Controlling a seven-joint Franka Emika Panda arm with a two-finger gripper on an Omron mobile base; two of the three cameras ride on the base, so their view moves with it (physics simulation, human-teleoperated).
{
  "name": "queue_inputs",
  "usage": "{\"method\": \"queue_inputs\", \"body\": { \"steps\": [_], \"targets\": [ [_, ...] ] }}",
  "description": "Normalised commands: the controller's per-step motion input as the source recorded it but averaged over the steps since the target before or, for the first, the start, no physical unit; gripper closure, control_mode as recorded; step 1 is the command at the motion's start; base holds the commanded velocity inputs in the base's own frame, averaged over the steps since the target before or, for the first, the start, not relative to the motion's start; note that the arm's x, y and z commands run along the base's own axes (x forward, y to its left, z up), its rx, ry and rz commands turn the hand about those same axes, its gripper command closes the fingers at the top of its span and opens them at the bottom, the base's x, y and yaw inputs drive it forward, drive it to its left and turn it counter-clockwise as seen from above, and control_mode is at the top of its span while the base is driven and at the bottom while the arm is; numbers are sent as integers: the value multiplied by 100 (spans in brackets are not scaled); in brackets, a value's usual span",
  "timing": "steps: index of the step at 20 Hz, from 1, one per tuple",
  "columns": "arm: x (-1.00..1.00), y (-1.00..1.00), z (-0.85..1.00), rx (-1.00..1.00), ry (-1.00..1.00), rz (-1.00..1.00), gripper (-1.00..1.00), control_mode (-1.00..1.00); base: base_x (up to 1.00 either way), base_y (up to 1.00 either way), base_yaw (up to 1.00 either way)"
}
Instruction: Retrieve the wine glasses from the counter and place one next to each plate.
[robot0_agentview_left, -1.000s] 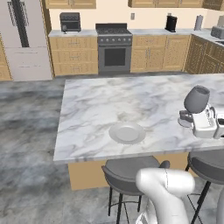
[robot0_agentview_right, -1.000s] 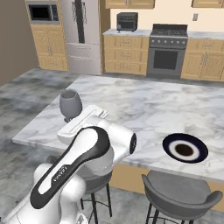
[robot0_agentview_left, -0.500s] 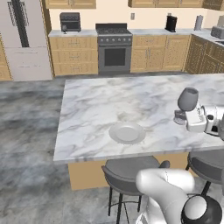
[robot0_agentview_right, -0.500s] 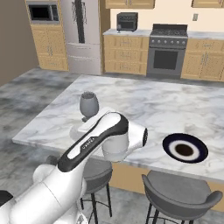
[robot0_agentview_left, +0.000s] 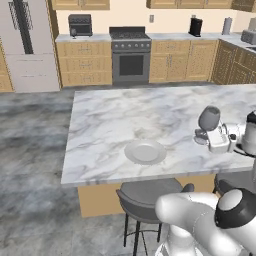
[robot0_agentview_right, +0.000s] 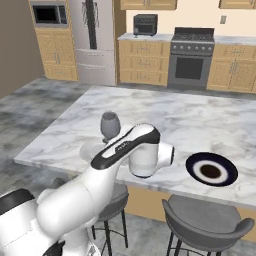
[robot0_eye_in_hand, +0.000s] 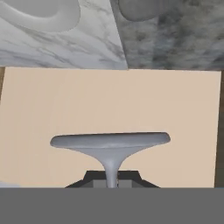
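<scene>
A smoky-grey wine glass (robot0_agentview_left: 209, 119) hangs well above the marble island (robot0_agentview_left: 115, 125), near its front right. My gripper (robot0_agentview_left: 208, 135) is shut on its stem. The right base view has the glass bowl (robot0_agentview_right: 110, 123) rising behind my forearm. In the hand view the glass's round foot (robot0_eye_in_hand: 109, 141) spreads above the stem, which is pinched at my gripper (robot0_eye_in_hand: 112, 180). The white plate (robot0_agentview_left: 145, 151) lies left of the glass, a short gap away, and the hand view catches the white plate's rim (robot0_eye_in_hand: 41, 15) at its top left. The navy plate (robot0_agentview_right: 211, 169) sits on the island's right. The second glass is out of view.
Grey stools (robot0_agentview_left: 145, 196) (robot0_agentview_right: 205, 225) stand against the island's near side, under its edge. A stove (robot0_agentview_left: 130, 56) and wooden cabinets (robot0_agentview_left: 82, 62) line the back wall, with a fridge (robot0_agentview_right: 92, 40) beside them. Bare marble lies behind both plates.
My gripper has carried the glass along the island toward the white plate and slightly lower. The plates have not moved.
</scene>
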Motion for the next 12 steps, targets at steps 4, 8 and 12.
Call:
{"method": "queue_inputs", "body": {
  "steps": [4, 8, 12],
  "targets": [
    [26, 0, -26, -9, 0, 2, 100, -100, 0, 0, 0],
    [33, 0, -21, -7, 6, 0, 100, -100, 0, 0, 0],
    [36, 1, -17, -9, 10, 0, 100, -100, 0, 0, 0]
  ]
}}
